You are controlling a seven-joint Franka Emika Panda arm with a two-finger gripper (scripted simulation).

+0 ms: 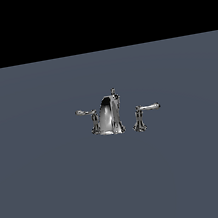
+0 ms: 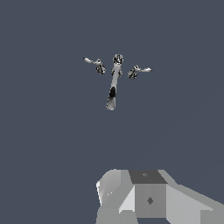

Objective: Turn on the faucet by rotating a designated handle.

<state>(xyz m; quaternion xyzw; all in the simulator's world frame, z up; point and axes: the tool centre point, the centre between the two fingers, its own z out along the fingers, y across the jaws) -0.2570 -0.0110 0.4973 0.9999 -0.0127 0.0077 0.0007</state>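
Centrally placed on a flat grey counter: the faucet, a small chrome set with flared, bell-shaped spout body and thin knob rod on top. Just beside it toward the exterior view's left, the designated handle, a thin lever arm pointing away from the spout with a slightly curled tip, base largely visible beside the spout body. On the exterior view's right, slightly apart from the spout, a second lever on a clearly visible flared pedestal, pointing the other way. Seen from above in the wrist view: faucet as a long narrow spout, designated handle and second lever spread to either side of its knob end. Nothing lying between or against the levers. No arm in the exterior view; only a blocky grey part of the wrist assembly at the wrist view's edge, well apart from the faucet. End effector fingers out of sight, so whether apart or together cannot be told.
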